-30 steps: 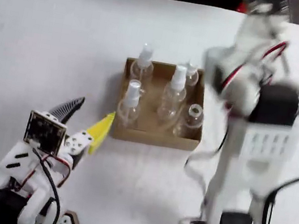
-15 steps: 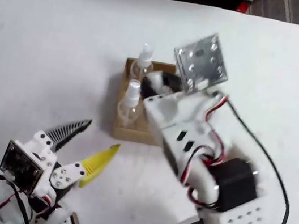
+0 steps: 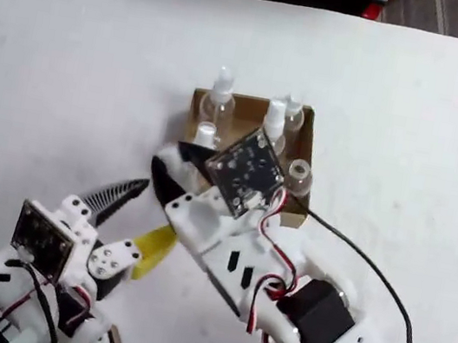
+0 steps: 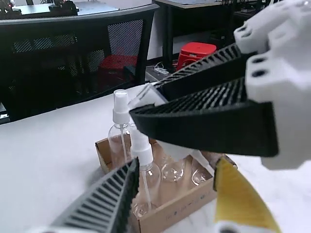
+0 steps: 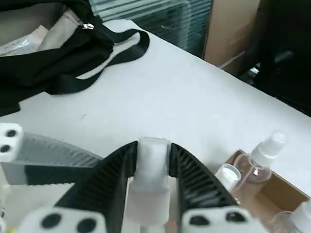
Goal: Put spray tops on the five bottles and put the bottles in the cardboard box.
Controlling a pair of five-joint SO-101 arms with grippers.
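Note:
The cardboard box (image 3: 195,109) stands mid-table with several clear bottles in it. Four show white spray tops, such as the back-left bottle (image 3: 219,101); the front-right bottle (image 3: 299,174) has an open neck. My right gripper (image 3: 168,167) hovers at the box's front-left corner, shut on a white spray top (image 5: 153,167). Just in front of it my left gripper (image 3: 156,210) is open, with one black and one yellow finger and nothing between them. In the left wrist view the right gripper's black fingers (image 4: 204,97) cross above the box (image 4: 170,208) and its capped bottles (image 4: 141,160).
The white table spreads wide to the left, right and behind the box. Both arm bases stand at the front edge, and a black cable (image 3: 384,294) trails from the right arm. A black bag (image 5: 68,53) lies on the table farther off.
The right arm has swung from the far right across the box to its front-left corner, with the spray top in its gripper. The left gripper has drawn back a little toward the front edge.

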